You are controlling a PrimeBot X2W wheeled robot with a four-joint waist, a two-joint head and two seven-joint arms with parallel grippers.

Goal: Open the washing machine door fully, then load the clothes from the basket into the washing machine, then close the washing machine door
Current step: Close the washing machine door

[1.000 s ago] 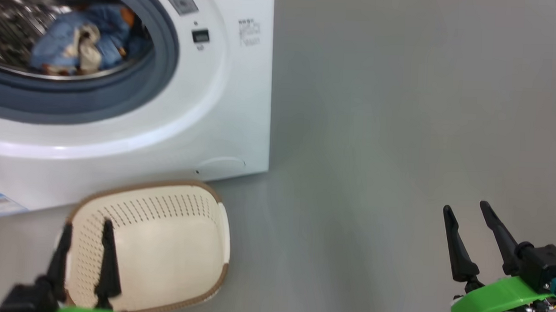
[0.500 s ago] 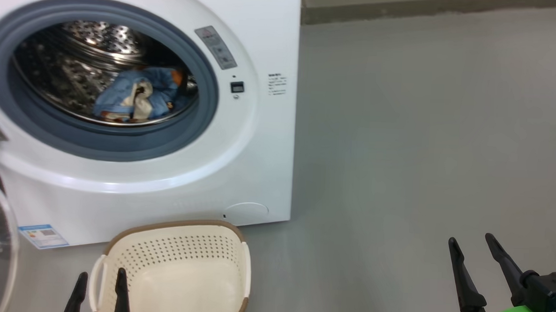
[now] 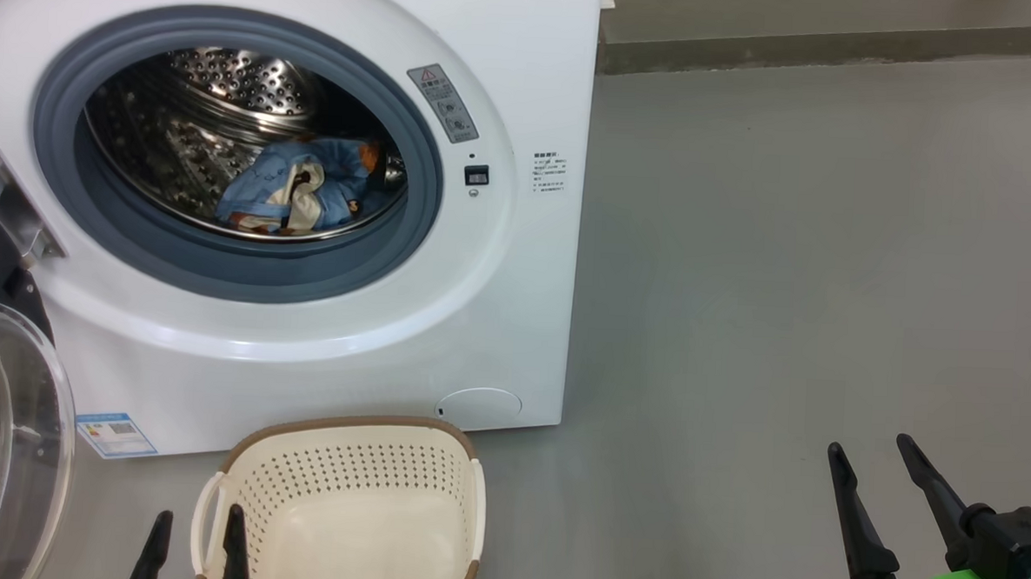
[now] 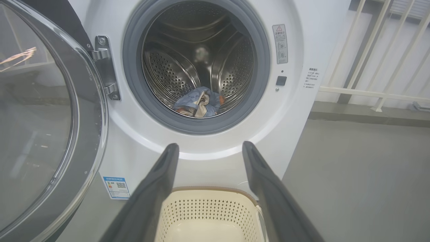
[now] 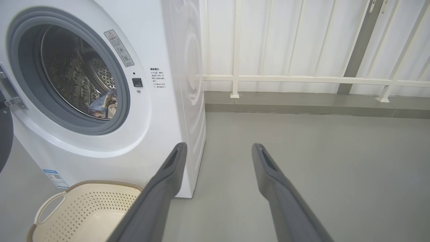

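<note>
The white washing machine (image 3: 514, 324) stands with its door (image 3: 4, 441) swung wide open to the left on a metal hinge (image 4: 105, 69). Inside the steel drum lie the light blue clothes (image 3: 298, 193), also seen in the left wrist view (image 4: 198, 106) and as a sliver in the right wrist view (image 5: 102, 106). The cream basket (image 3: 341, 508) sits on the floor before the machine and holds nothing. My left gripper (image 3: 196, 532) is open at the basket's left edge. My right gripper (image 3: 872, 462) is open over bare floor, far right of the machine.
Grey floor (image 3: 785, 293) stretches to the right of the machine up to a low kerb (image 5: 302, 104) with a white railing (image 5: 302, 80) above it. A blue label sticker (image 3: 116, 434) sits low on the machine's front, a round service flap (image 3: 478, 404) at its lower right.
The head camera has tilted up and shifted, so the machine, drum and open door now show more fully and the left gripper sits lower in view. The things themselves have not moved.
</note>
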